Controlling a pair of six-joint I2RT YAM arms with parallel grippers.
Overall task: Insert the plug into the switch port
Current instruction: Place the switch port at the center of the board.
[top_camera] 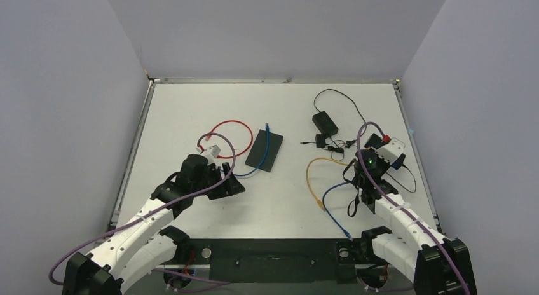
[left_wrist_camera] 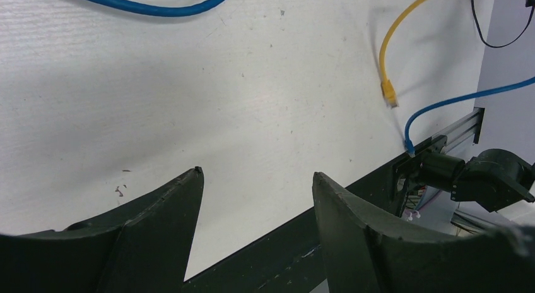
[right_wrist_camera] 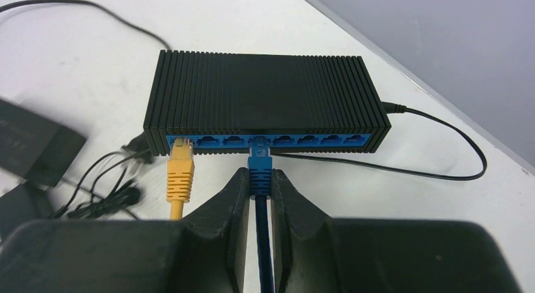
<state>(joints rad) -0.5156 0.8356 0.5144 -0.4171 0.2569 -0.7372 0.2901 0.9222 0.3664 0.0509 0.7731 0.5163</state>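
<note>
Now, right wrist view: your right pincer is clamping narrow on the boot of the blue plug, one finger on each side, with the cable running back between them. The plug is lying straight ahead of the pincer. Its long axis is pointing square at the front face of the switch, and its tip is sitting at the mouth of the fourth port from the left in this view. I cannot tell whether it is seating fully; part of the plug body is showing outside the port. A yellow plug is occupying the leftmost port, off to the side.

Judgement: the coming move is turning on that alignment, so you are needing a push along the plug's own axis, straight forward, with no sideways drift.

Your left pincer is standing wide with nothing between its fingers, hovering over the desk, well apart from the switch. The right arm is the nearer one.
</note>
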